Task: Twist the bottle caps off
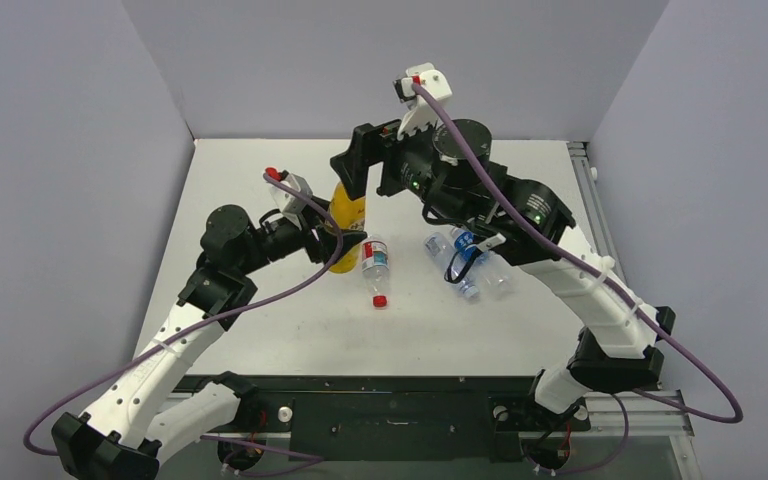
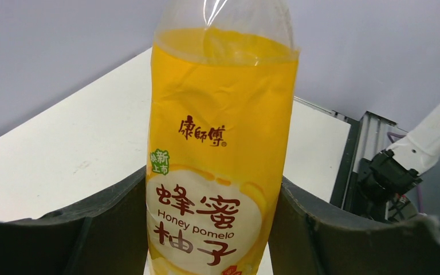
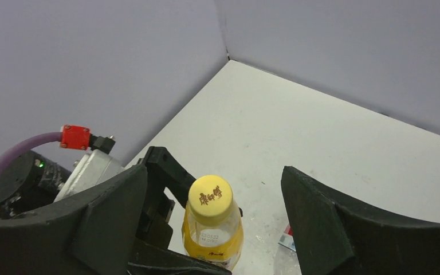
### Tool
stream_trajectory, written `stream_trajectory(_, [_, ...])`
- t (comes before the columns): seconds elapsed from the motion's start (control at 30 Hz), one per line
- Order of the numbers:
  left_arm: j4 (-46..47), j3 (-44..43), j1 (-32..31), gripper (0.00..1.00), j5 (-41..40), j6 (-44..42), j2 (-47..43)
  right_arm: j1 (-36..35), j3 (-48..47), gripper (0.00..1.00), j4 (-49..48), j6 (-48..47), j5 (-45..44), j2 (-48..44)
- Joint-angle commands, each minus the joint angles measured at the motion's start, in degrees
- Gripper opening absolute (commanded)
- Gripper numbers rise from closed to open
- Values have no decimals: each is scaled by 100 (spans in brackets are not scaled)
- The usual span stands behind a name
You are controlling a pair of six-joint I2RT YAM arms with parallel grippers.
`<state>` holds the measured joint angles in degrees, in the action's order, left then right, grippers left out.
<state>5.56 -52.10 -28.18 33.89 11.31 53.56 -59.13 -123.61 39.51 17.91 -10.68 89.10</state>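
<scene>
The yellow-orange juice bottle (image 2: pixel 223 114) is upright in the air above the table, and my left gripper (image 2: pixel 217 229) is shut on its lower body, one finger pressing each side of the label. Its yellow cap (image 3: pixel 209 198) sits on the neck. My right gripper (image 3: pixel 213 175) hovers over it, open, its fingers (image 3: pixel 326 217) wide apart on either side and touching nothing. In the top view the right gripper (image 1: pixel 370 172) covers the bottle's top (image 1: pixel 348 212). The bottle with the red-white label (image 1: pixel 374 260) lies on its side, its red cap (image 1: pixel 380 300) pointing toward the arms.
Two clear bottles lie under my right forearm, one with a blue label (image 1: pixel 463 250) and a plain one (image 1: pixel 495 278). Grey walls close the table (image 1: pixel 260 330) on the left, back and right. A metal rail (image 1: pixel 585 170) runs along the right edge.
</scene>
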Motion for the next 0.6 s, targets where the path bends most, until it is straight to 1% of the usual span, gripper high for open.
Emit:
stream_trajectory(0.0, [36,-165,-34,0,-572,-285,-127,-26,-236,77,174,244,-628,259])
stream_trajectory(0.1, [6,-152,-38,0,-605,-287,-151,-25,-254,69,21,345,-427,318])
stream_trajectory(0.13, [0,-152,-38,0,-613,-287,-152,-22,-266,64,-1,376,-334,356])
stream_trajectory(0.3, [-2,-167,-46,0,-621,-281,-163,6,-311,51,-69,491,-40,456])
stream_trajectory(0.37, [-1,-173,-47,0,-620,-271,-150,44,-309,44,-68,520,121,494])
stream_trajectory(0.4, [2,-176,-47,0,-616,-270,-147,67,-312,37,-60,538,163,507])
stream_trajectory(0.43, [-12,-188,-47,0,-613,-270,-140,81,-312,32,-54,544,198,514])
stream_trajectory(0.47, [-21,-192,-47,0,-601,-270,-133,103,-306,21,-39,546,198,493])
stream_trajectory(0.5, [-38,-195,-47,0,-575,-270,-128,116,-309,17,-30,531,209,480])
stream_trajectory(0.53, [-42,-184,-47,0,-532,-270,-132,160,-314,9,-9,517,225,436])
stream_trajectory(0.57, [-45,-181,-47,0,-493,-263,-139,198,-313,6,-2,469,317,408])
